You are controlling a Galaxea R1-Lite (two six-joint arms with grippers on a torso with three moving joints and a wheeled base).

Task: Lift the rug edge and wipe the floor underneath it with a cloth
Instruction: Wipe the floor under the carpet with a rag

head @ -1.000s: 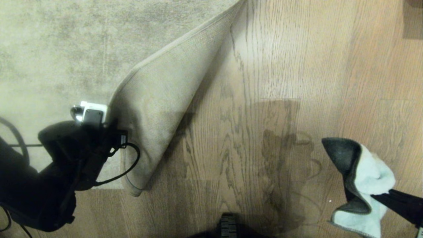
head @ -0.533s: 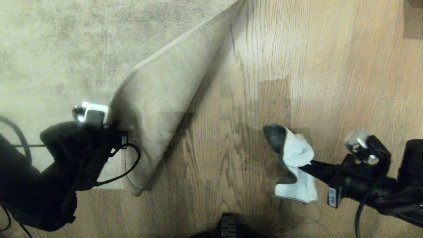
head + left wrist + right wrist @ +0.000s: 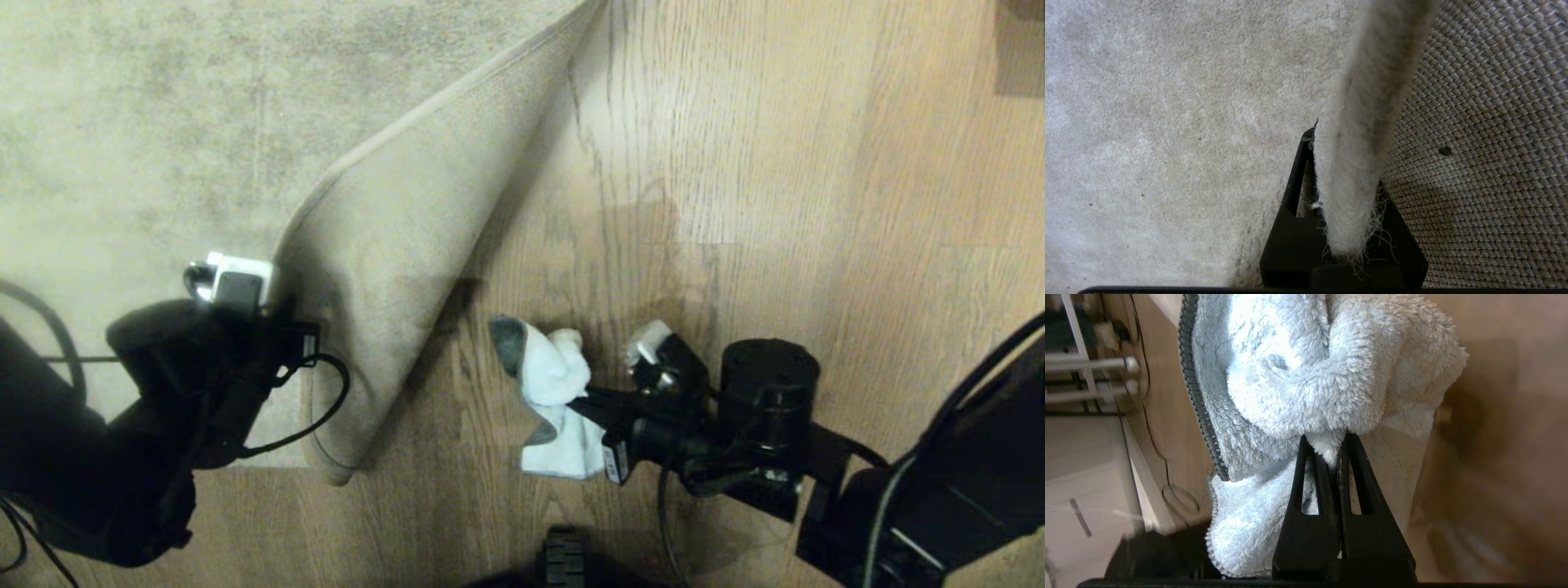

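The left pincer [image 3: 1345, 228] is clamped on the rug edge [image 3: 1359, 155], its black fingers [image 3: 1290, 228] pressed to either side of the fuzzy hem. That holds the corner of the rug [image 3: 147, 122] folded back and tilted up, so the tan woven backing [image 3: 392, 269] faces out toward the bare boards. The left arm sits low at the left over the rug, a black cable looping off its wrist.

The right pincer [image 3: 584, 402] is pinched tight on the cloth [image 3: 551, 384], a pale blue-white fluffy rag with a dark stitched border. From the wrist camera the two fingers [image 3: 1306, 506] stand almost together with a fold of cloth [image 3: 1306, 388] nipped between them, the rest bunching out above and hanging to one side. The cloth is low over the wooden floor [image 3: 816, 163], near the lifted flap and just to its right. Whether it actually touches the boards I cannot tell. A faint shadow of the arm lies on the planks behind it.
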